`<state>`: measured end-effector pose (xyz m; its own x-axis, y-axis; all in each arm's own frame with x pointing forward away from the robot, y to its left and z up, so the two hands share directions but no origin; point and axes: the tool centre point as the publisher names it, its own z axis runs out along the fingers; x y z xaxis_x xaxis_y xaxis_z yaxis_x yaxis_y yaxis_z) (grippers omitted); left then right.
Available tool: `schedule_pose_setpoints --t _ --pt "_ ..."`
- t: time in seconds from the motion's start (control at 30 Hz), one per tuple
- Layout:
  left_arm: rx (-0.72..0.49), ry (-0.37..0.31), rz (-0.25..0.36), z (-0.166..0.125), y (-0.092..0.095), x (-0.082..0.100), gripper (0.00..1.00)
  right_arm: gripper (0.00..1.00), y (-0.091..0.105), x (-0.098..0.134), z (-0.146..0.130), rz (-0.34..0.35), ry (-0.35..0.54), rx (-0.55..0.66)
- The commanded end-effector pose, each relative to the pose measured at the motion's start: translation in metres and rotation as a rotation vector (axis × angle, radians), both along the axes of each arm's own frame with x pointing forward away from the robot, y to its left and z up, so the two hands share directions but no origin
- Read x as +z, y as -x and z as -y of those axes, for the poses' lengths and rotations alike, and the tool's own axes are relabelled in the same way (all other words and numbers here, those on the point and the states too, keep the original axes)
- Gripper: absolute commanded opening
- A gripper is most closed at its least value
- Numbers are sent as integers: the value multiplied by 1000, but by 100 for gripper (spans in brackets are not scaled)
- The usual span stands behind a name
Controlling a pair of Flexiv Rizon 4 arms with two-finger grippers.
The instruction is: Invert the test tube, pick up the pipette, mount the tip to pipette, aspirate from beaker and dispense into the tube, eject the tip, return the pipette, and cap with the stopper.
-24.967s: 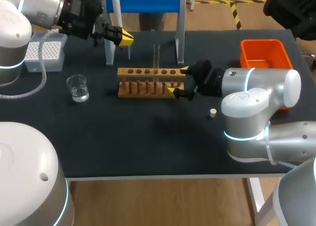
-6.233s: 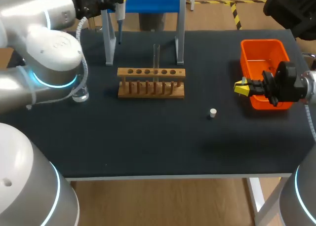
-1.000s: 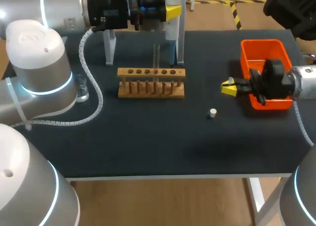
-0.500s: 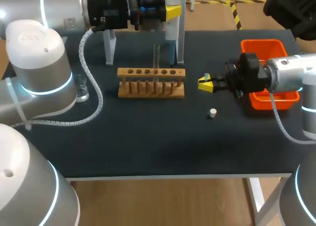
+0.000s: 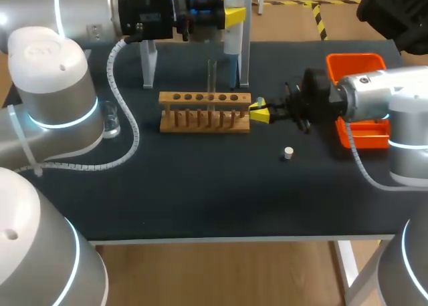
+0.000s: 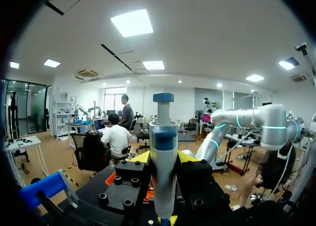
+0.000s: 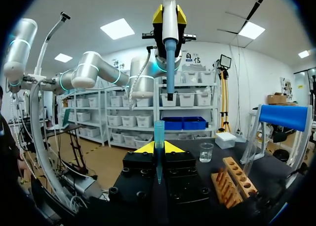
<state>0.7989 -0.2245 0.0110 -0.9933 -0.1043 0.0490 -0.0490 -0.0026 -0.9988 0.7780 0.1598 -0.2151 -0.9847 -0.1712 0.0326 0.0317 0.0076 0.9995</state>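
Left tool [image 5: 229, 17] holds pipette [image 6: 163, 137], right tool [image 5: 259, 111] holds tip [image 7: 158, 137].

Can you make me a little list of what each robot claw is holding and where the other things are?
left claw: shut on the pipette, raised behind the rack
right claw: shut on the pipette tip, by the rack's right end
test tube: upright in the rack
beaker: left side of the table, partly behind the left arm
stopper: lying alone on the table, near the right claw
orange bin: right side, partly behind the right arm
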Motion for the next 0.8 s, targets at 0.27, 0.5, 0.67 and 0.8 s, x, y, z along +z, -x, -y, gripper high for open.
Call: schedule_pose_setpoints --t 0.27,0.5,0.67,0.8 --pt "1 4 2 0 0 -1 0 0 -4 5 -28 -4 -8 25" --pt "1 4 2 0 0 -1 0 0 -3 7 -37 -4 -8 36" --pt "1 4 2 0 0 -1 0 0 -3 5 -41 -6 -5 41" --pt "1 4 2 0 0 -1 0 0 -3 6 -44 -9 -6 43"
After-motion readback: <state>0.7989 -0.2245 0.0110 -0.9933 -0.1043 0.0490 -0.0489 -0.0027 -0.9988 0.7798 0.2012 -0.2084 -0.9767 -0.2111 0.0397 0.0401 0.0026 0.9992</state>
